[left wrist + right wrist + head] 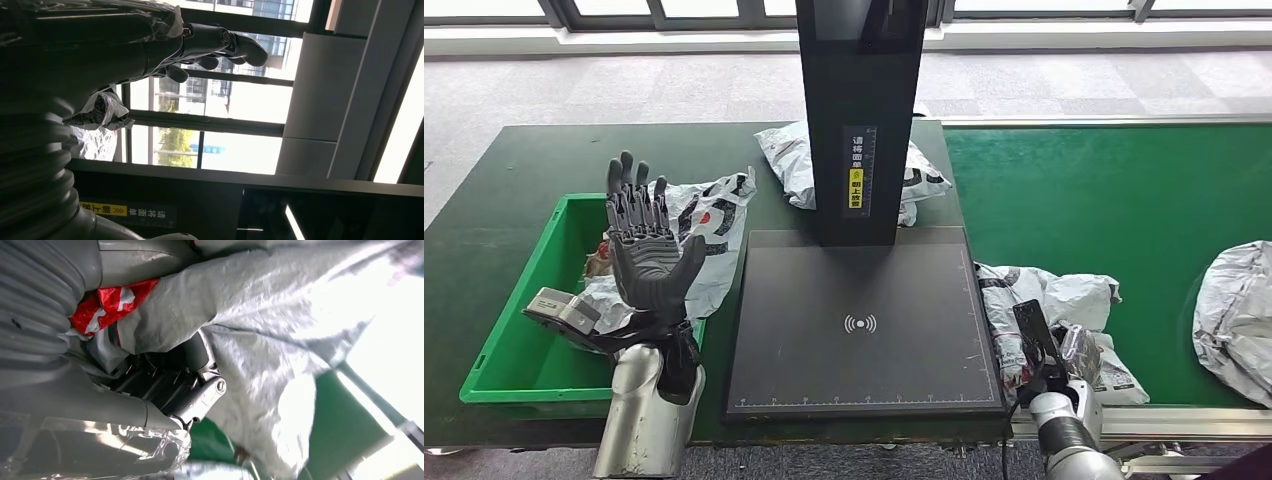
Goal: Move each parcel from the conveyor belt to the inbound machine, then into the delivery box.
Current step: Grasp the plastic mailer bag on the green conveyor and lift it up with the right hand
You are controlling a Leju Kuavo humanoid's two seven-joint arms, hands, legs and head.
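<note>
The left hand (649, 250) is raised above the green delivery box (519, 360), palm up and fingers spread wide, and it holds nothing. One white parcel with black print (714, 225) lies already in the box, against its far right corner, so I judge that at least one parcel has finished its way.

The right hand (1049, 360) is low at the near edge of the conveyor belt (1124, 190), just right of the inbound machine (864, 320). In the right wrist view its fingers (175, 375) are buried in the grey film of a parcel on the belt (1064, 310); it looks like a grasp, but I cannot tell whether the fingers really close on it.

The flat plate of the machine is bare. So this parcel has still to go to the machine and then into the box. Another crumpled parcel (1234, 310) waits further right on the belt, and one more (794, 160) lies behind the machine's black column.
</note>
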